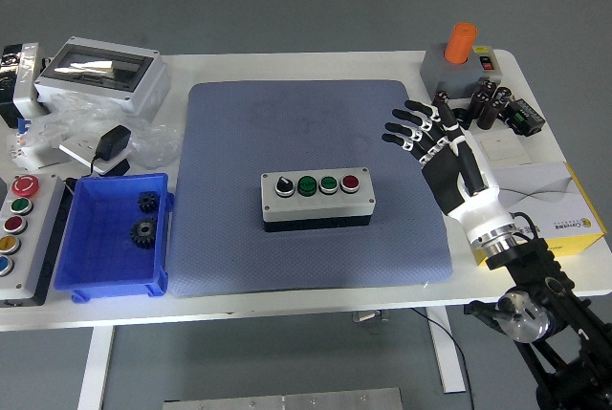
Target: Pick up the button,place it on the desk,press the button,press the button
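Fingers spread and holding nothing, the right hand hovers over the right edge of the blue mat, palm up, its fingertips pointing up and to the left. Its black-and-white forearm runs back to the lower right corner. The button box lies near the middle of the mat, apart from the hand, its long axis running left to right; a black selector, two green buttons and a red button face up in a row. The mat covers the middle of the white table, which stands on a grey floor. A blue bin holding gears sits to the left.
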